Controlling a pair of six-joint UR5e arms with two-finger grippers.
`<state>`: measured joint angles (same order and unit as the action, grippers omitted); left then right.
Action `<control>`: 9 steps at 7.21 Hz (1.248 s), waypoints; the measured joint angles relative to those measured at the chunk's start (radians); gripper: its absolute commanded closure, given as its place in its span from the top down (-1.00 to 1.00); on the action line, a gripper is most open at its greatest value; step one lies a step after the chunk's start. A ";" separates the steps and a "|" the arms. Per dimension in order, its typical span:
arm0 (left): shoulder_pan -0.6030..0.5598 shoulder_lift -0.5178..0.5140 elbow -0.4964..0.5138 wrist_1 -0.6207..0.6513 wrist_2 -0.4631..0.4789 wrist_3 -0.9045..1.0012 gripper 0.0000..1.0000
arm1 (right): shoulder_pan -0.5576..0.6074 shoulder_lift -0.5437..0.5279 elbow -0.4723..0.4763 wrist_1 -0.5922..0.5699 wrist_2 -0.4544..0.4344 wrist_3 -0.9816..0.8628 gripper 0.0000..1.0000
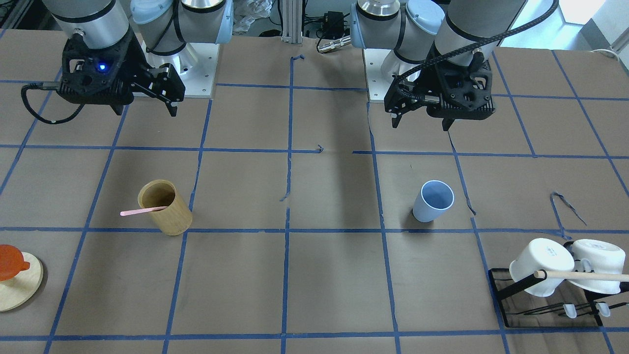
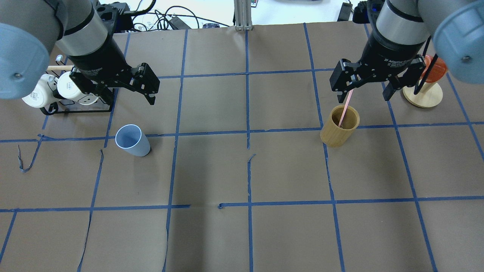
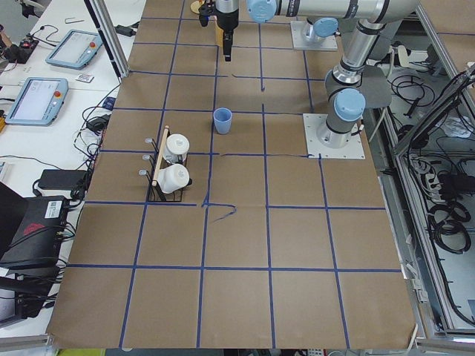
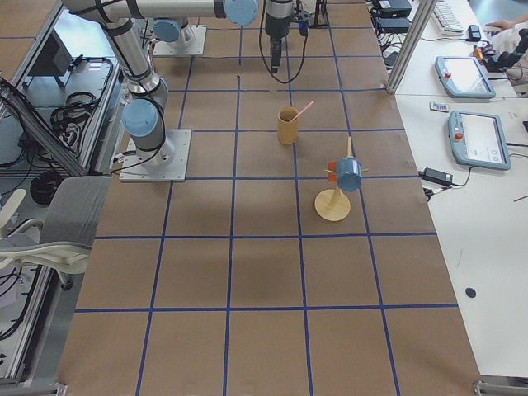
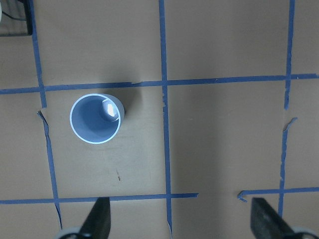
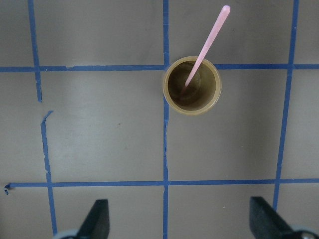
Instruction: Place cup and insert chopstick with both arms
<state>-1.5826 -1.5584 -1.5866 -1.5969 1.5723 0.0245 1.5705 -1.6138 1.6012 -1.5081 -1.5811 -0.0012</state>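
The cup (image 2: 132,140) stands upright on the counter (image 2: 242,170) at the left. The left end effector (image 5: 182,224) hangs above it, jaws spread wide and empty. Over at the right, the chopstick (image 2: 345,107) leans in a bamboo holder (image 2: 339,131) beneath the right end effector (image 6: 182,221), which is also spread open.

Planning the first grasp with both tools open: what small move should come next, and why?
Probably shift the left tool over the cup before lowering. It is open, but in its wrist view the upright cup sits off to one side, not between the fingers. The chopstick waits in the bamboo holder.
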 measured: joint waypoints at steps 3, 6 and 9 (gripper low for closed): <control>0.009 -0.002 -0.001 0.001 -0.001 0.000 1.00 | 0.000 0.001 0.000 0.000 0.001 0.000 1.00; 0.017 -0.026 0.002 0.012 -0.006 0.001 1.00 | 0.000 0.003 0.000 -0.003 0.001 0.000 1.00; 0.020 -0.058 -0.001 0.023 -0.003 0.084 1.00 | 0.000 0.004 0.001 -0.013 -0.002 0.000 1.00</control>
<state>-1.5628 -1.6165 -1.5877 -1.5736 1.5691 0.1082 1.5708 -1.6097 1.6022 -1.5208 -1.5829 -0.0015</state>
